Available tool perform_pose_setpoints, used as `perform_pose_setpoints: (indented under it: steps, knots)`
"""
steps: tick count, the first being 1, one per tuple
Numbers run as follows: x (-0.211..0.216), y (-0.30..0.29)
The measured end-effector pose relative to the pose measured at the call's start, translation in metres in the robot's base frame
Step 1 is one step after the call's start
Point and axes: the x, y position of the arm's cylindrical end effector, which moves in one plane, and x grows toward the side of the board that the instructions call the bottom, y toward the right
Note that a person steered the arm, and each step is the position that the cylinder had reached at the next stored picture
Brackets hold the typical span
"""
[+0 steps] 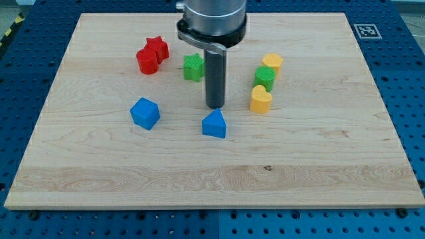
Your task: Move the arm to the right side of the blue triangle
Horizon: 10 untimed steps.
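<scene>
The tip [214, 106] rests on the worktop [319, 166] at 12 o'clock of the blue triangle [214, 124], just beside it. No fingers visible; state cannot be told.

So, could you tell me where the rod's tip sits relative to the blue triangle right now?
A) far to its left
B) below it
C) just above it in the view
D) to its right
C: my tip stands just above the blue triangle in the view, not yet on its right side.
</scene>
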Motion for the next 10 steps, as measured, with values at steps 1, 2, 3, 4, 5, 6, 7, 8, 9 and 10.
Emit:
perform_pose_setpoints:
  steps: [1, 2, 3, 4, 5, 6, 7, 8, 9, 10]
  knots:
    - [0.000, 0.028]
    - [0.006, 0.038]
    - [0.013, 0.040]
    - [0.016, 0.042]
    - [0.031, 0.045]
    - [0.034, 0.045]
    - [0.035, 0.045]
    - [0.039, 0.045]
    - [0.042, 0.045]
    - [0.042, 0.045]
